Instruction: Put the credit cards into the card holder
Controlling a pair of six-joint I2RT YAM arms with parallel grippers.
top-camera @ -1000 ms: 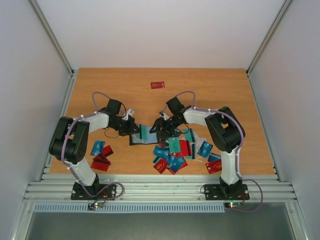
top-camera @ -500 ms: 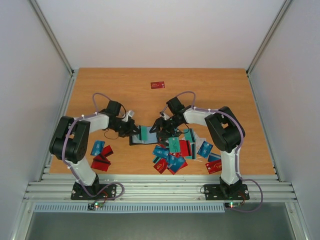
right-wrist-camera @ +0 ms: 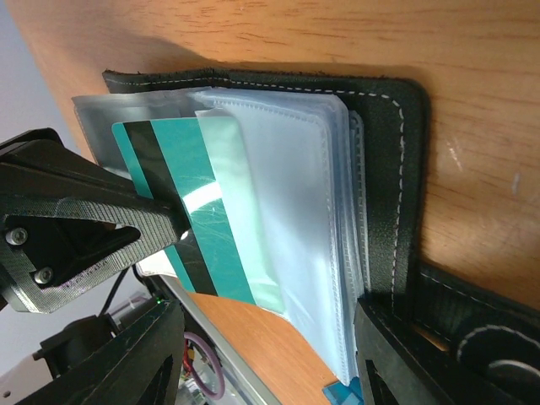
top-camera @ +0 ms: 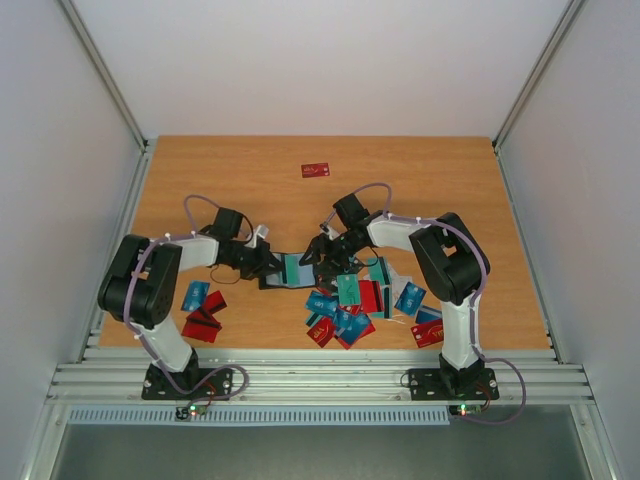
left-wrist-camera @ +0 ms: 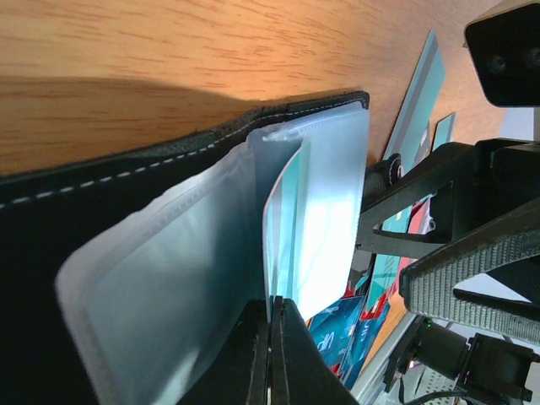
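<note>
The black card holder (top-camera: 268,284) lies open on the table between the arms, its clear sleeves (right-wrist-camera: 287,194) fanned up. My left gripper (top-camera: 272,263) is shut on the edge of a teal card with a black stripe (right-wrist-camera: 198,202). The card's far part sits inside a clear sleeve. In the left wrist view the card (left-wrist-camera: 283,198) is edge-on above the closed fingers (left-wrist-camera: 272,308), with the stitched holder cover (left-wrist-camera: 126,173) behind. My right gripper (top-camera: 318,256) is open and straddles the sleeve stack (right-wrist-camera: 270,321). One finger (right-wrist-camera: 413,354) rests at the holder's cover (right-wrist-camera: 396,169).
A heap of red, teal and blue cards (top-camera: 350,305) lies in front of the right arm. A smaller group (top-camera: 203,310) lies by the left arm. One red card (top-camera: 316,170) lies alone at the back. The table's near edge meets a metal rail (top-camera: 320,375).
My left gripper has moved very slightly nearer with the teal card. The right arm has hardly moved.
</note>
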